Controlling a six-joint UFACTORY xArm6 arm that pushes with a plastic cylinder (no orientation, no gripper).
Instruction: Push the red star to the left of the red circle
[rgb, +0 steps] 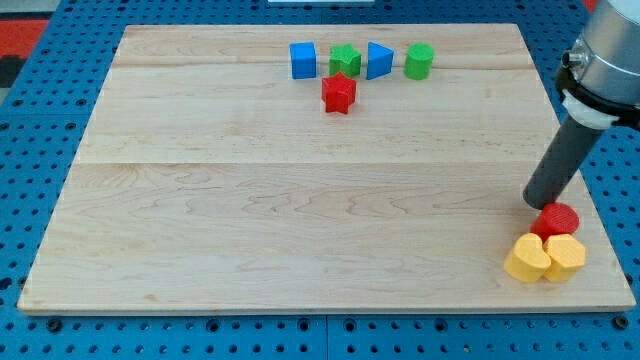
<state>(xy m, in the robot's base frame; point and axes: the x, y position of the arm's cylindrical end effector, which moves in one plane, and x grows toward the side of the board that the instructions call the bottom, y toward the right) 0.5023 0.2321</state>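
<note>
Along the board's (200, 200) top edge stand a blue cube (302, 60), green star (345, 60), blue wedge (379, 61) and green cylinder (419, 61) — the red star (339, 94) sits just below them. Far right, my tip (541, 205) holds nothing, touching the red circle (556, 220) above two yellow blocks (545, 258).

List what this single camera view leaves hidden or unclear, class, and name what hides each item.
- My tip: its very end meets the red circle; contact is unclear.
- Red circle: its lower edge is covered by the two yellow blocks.
- Arm: cut off by the view's top-right corner.
</note>
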